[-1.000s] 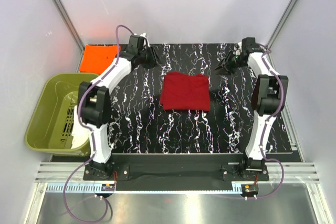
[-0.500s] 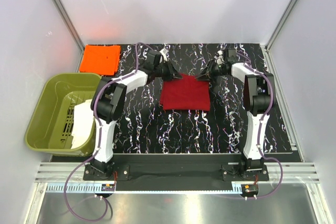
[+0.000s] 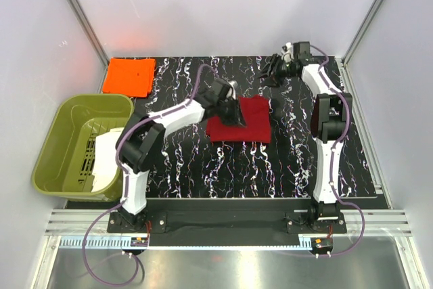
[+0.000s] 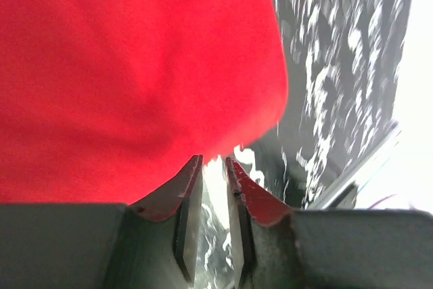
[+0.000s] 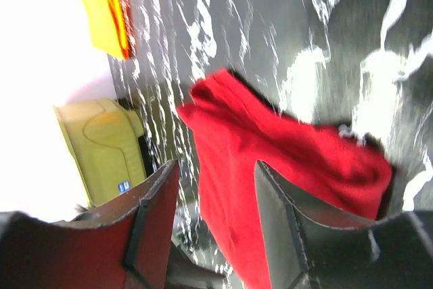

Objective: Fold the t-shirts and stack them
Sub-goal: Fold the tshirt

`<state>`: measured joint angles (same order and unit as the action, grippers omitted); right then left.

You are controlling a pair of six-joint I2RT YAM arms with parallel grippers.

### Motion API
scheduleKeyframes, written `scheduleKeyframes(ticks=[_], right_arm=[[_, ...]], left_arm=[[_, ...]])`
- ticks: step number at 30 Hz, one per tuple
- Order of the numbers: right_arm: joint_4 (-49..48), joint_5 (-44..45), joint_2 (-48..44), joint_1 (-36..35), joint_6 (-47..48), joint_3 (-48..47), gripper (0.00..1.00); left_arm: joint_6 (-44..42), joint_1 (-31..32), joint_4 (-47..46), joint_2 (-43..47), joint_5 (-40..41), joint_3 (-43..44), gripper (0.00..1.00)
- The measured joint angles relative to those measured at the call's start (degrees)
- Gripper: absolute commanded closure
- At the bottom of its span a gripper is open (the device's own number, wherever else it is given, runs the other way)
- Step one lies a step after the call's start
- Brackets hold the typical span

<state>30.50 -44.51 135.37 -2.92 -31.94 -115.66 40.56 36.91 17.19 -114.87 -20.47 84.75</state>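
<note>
The left gripper, narrowly parted, points at the crimson t-shirt.

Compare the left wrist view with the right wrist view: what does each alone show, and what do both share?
Only the left wrist: the left gripper, jaws narrowly parted at the red t-shirt's edge. Only the right wrist: the right gripper, open and empty, the orange t-shirt and the olive tub. Both: the red t-shirt on the marbled table.
</note>
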Motion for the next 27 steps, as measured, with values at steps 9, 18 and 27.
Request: scheduleKeyframes(ticks=[9,18,27], right_arm=[[0.76,0.04,6.19,-0.2,-1.97,-5.27,0.44],[0.59,1.25,7.76,-0.52,-2.38,-0.9,0.48],[-5.38,-0.13,-5.64,-1.29,-4.28,26.99,0.54]], left_arm=[[-4.37,1.33,12.9,-3.96,8.07,0.81,0.78],[-12.28,-0.07,17.51,-3.56,10.99,0.81,0.84],[-23.91,-3.21,23.61,1.64,20.46,-4.55,0.85]])
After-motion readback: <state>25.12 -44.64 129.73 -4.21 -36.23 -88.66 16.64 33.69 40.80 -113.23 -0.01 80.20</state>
